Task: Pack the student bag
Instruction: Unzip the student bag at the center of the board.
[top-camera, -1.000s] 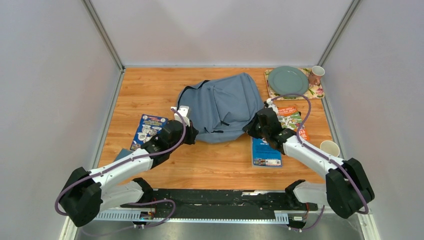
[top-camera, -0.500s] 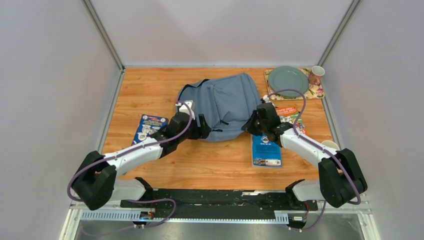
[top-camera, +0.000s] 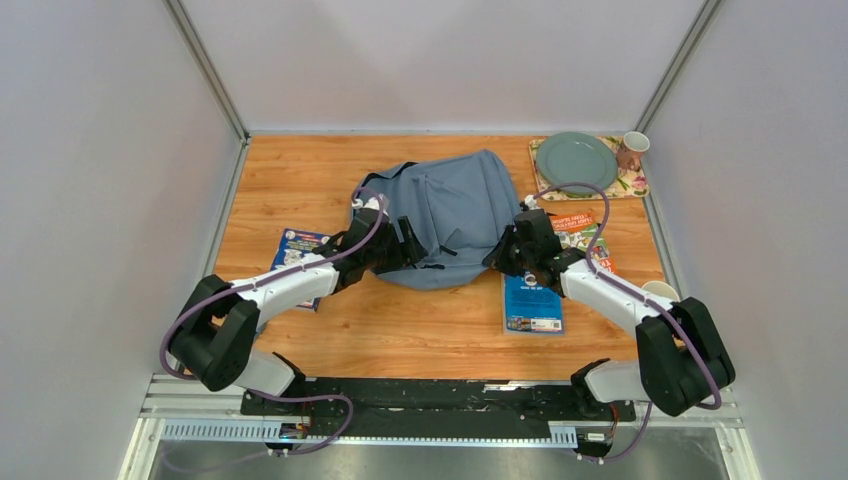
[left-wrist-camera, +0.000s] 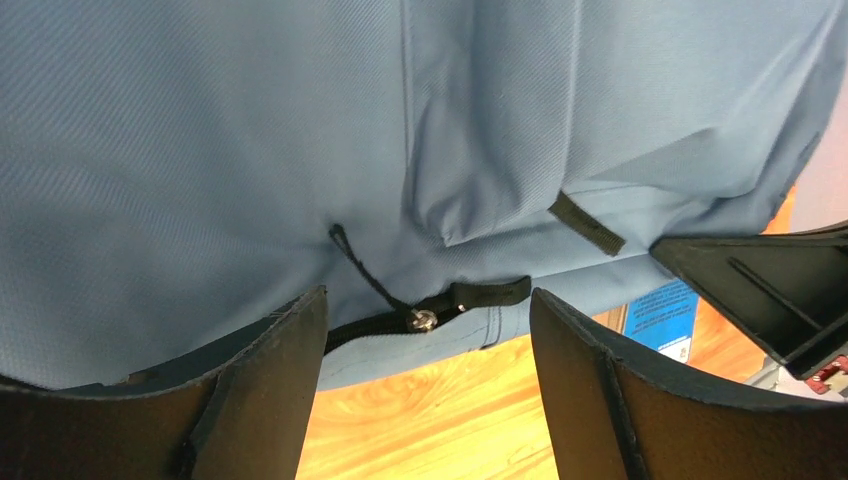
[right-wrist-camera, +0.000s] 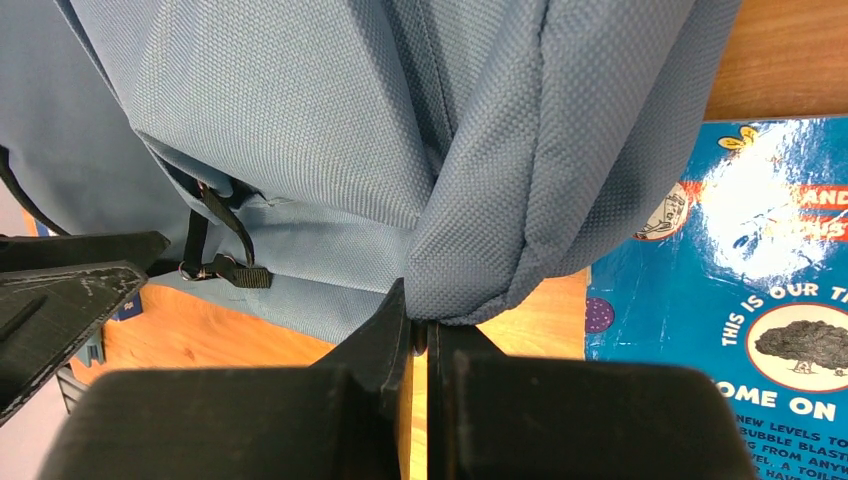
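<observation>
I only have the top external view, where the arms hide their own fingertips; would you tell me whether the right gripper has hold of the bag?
Observer: Yes, the right wrist view shows the right gripper shut on a fold of fabric at the edge of the student bag.
Operator: Thank you. Is the left gripper holding anything?
Observer: No, the left wrist view shows the left gripper open, its fingers apart, with only the bag's small metal zip pull showing in the gap, touching neither.
</observation>
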